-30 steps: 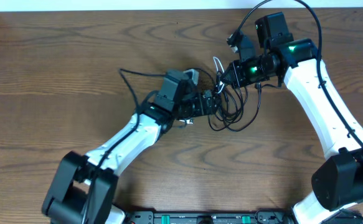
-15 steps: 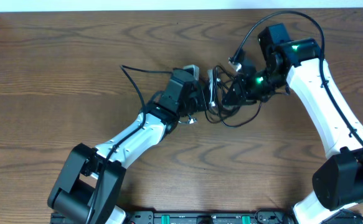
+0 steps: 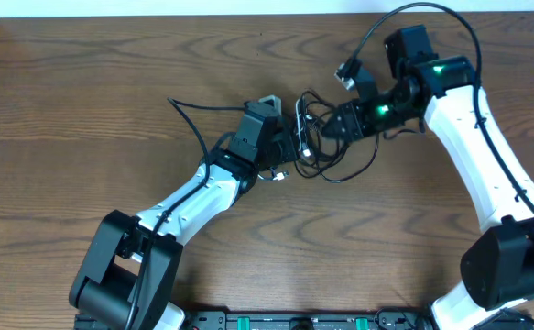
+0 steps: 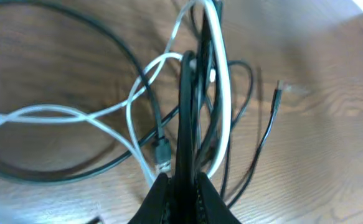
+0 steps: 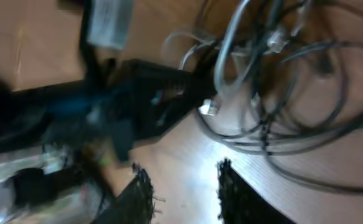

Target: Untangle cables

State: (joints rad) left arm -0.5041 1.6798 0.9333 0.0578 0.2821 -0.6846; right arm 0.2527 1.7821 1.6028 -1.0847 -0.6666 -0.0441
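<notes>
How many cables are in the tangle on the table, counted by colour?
black cables: 2, as far as the crossing strands can be followed
white cable: 1
Total: 3

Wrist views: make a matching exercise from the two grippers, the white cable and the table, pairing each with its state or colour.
Column one:
1. left gripper
2. right gripper
3. white cable
4. table

Column two:
A. brown wood
B. open, holding nothing
C. shut on the cables
D. looped among black cables

Pairs: 1-C; 2-B; 3-D; 4-A
</notes>
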